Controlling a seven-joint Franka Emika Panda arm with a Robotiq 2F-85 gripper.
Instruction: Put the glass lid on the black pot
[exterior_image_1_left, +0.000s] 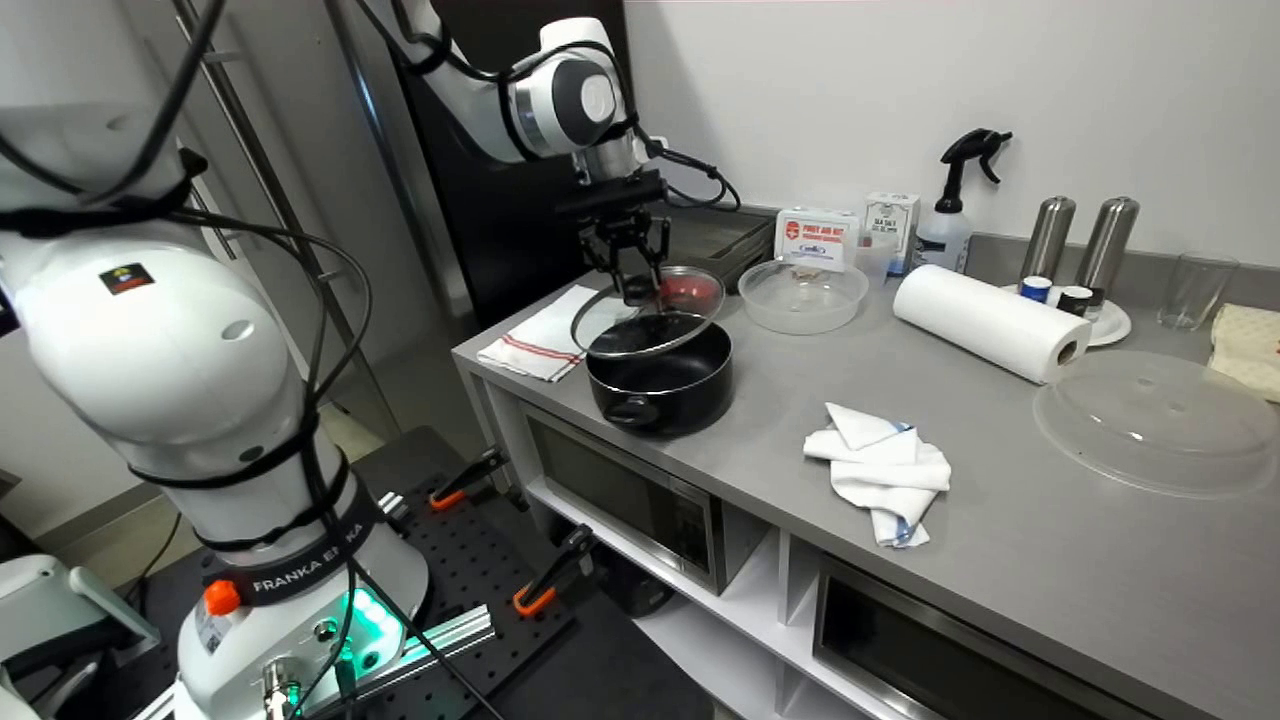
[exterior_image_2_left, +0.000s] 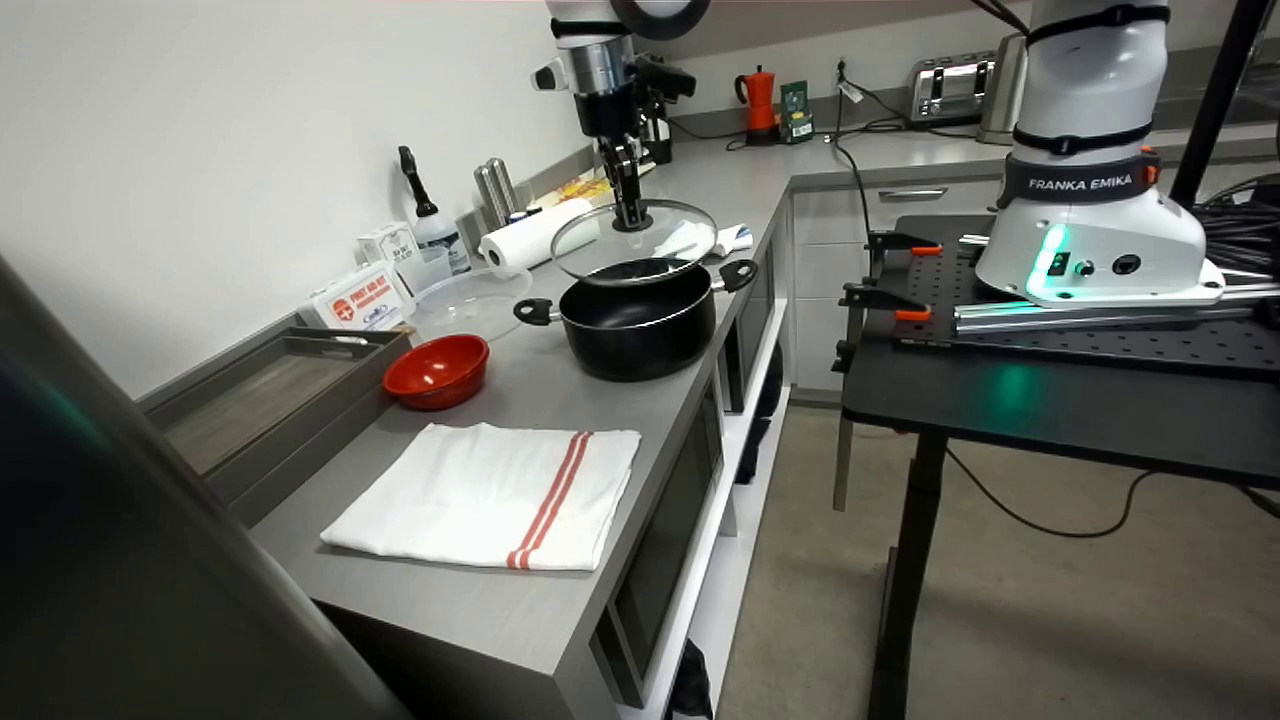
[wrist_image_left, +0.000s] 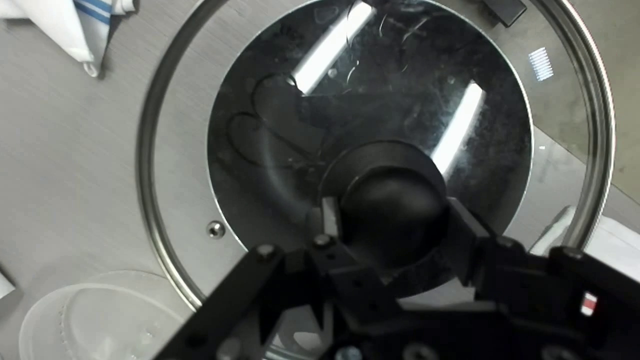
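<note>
1. Striped towel (exterior_image_1_left: 545, 335): folded flat on the counter (exterior_image_1_left: 770, 430), just left of the black pot (exterior_image_1_left: 675, 395) in an exterior view.
2. Gripper (exterior_image_1_left: 640, 290): above the black pot, clenched on the black knob (wrist_image_left: 395, 215) at the middle of the glass lid (exterior_image_1_left: 655, 330), squeezing it from both sides in the wrist view.
3. Glass lid: directly below the gripper, held in the air over the black pot and apart from it, tilted a little, its left side lower. In the wrist view the pot shows through the glass, within the lid's rim.
4. Black pot: upright and uncovered, one handle toward the counter's front edge.
5. Red dish (exterior_image_2_left: 437, 372): near the black pot, toward the back of the counter.
6. Clear bowl-like dish (exterior_image_1_left: 803, 322): near the black pot, behind and to its right.
7. First aid box (exterior_image_1_left: 817, 238): farther behind the black pot, also to the right.
8. Crumpled white cloth (exterior_image_1_left: 880, 470): right of the black pot, apart from it.
9. Paper towel roll (exterior_image_1_left: 980, 320): lying well to the black pot's right.
10. Large clear disc (exterior_image_1_left: 1155, 430): far to the black pot's right.
</note>
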